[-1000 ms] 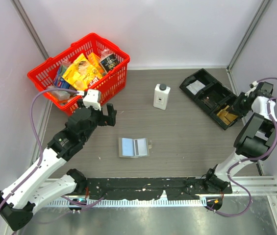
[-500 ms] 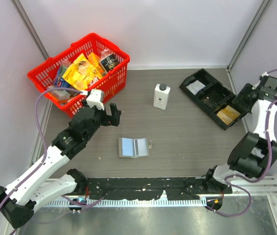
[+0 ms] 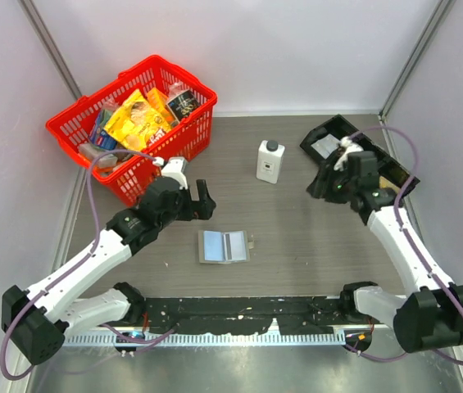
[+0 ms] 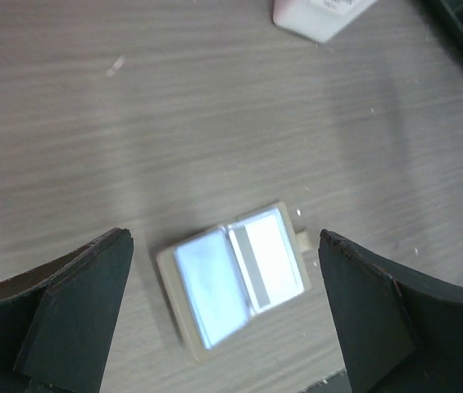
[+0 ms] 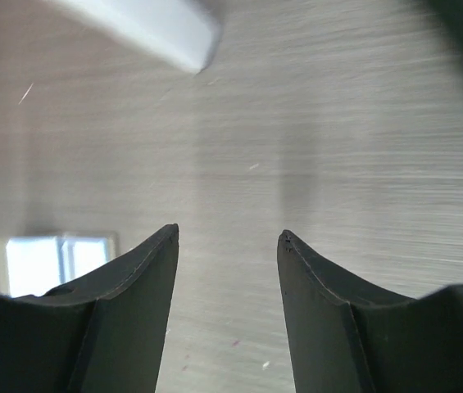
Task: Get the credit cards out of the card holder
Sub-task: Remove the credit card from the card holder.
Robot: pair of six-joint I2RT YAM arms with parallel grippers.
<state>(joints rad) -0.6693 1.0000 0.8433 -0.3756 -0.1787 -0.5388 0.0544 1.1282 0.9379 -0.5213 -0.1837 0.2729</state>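
Presently the card holder [image 3: 224, 258] lies flat near the middle of the desk [image 3: 297, 237], a little toward 6 o'clock, touched by neither arm. Credit cards [image 3: 223, 244] show on its upper face: a light blue one on the 9 o'clock half, a pale grey-white one on the 3 o'clock half, side by side; whether they are tucked in or merely lying there cannot be told. A small tab juts from the holder's 3 o'clock edge. Left end effector [image 3: 197, 203] hangs at about 11 o'clock from the holder, jaws spread wide and empty; in its wrist view the holder [image 4: 183, 318] sits framed between the two fingers, cards [image 4: 239, 274] facing up. Right end effector [image 3: 324, 184] is at about 2 o'clock from the holder, well apart, jaws parted with only bare desk between them; its wrist view catches the holder [image 5: 55, 262] low at the 8 o'clock corner. White bottle [image 3: 270, 160] stands upright at 1 o'clock from the holder. Red basket [image 3: 157, 60] of packets fills the 10 o'clock corner; black tray [image 3: 327, 143] lies at 2 o'clock, behind the right arm
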